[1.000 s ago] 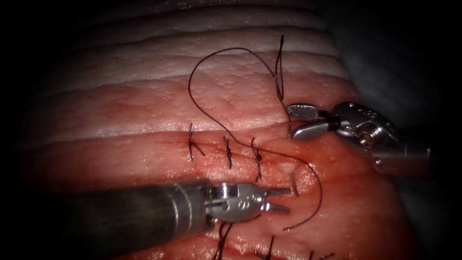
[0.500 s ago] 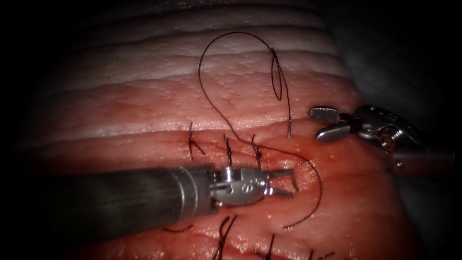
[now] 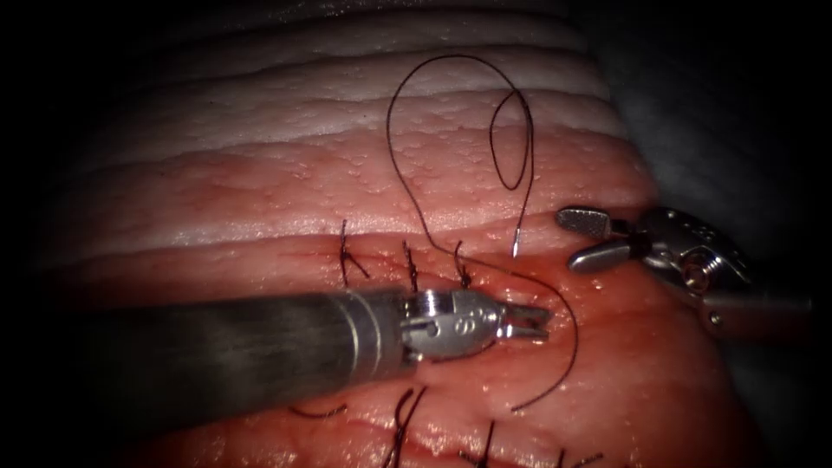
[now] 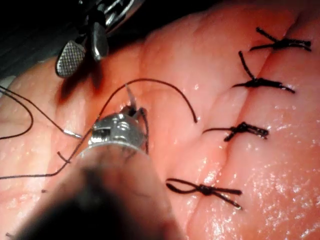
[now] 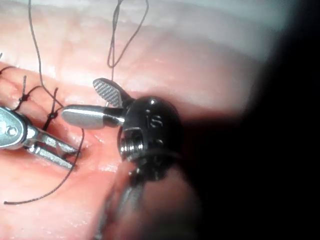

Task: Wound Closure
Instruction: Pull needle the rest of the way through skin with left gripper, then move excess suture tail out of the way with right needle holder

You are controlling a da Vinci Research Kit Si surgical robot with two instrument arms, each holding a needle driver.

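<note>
Endoscope above, front; wrist views very close; all share tissue [image 3: 485,173].

Pale pink, glistening pork tissue [image 3: 286,186] shades to whitish bands at the far side and wetter red near the cut. Dark maroon thread [image 3: 407,173] loops across it. Silver steel tool jaws [image 3: 598,238] carry cross-hatched gripping faces.

tissue [image 3: 485,182] under looping thread [image 3: 407,186], tied stitches [image 3: 409,270] across the cut [image 3: 381,258]

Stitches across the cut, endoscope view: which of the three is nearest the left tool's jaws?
The rightmost stitch. It sits just above the left tool, while the middle stitch and leftmost stitch lie farther left along the cut, over the shaft.
</note>
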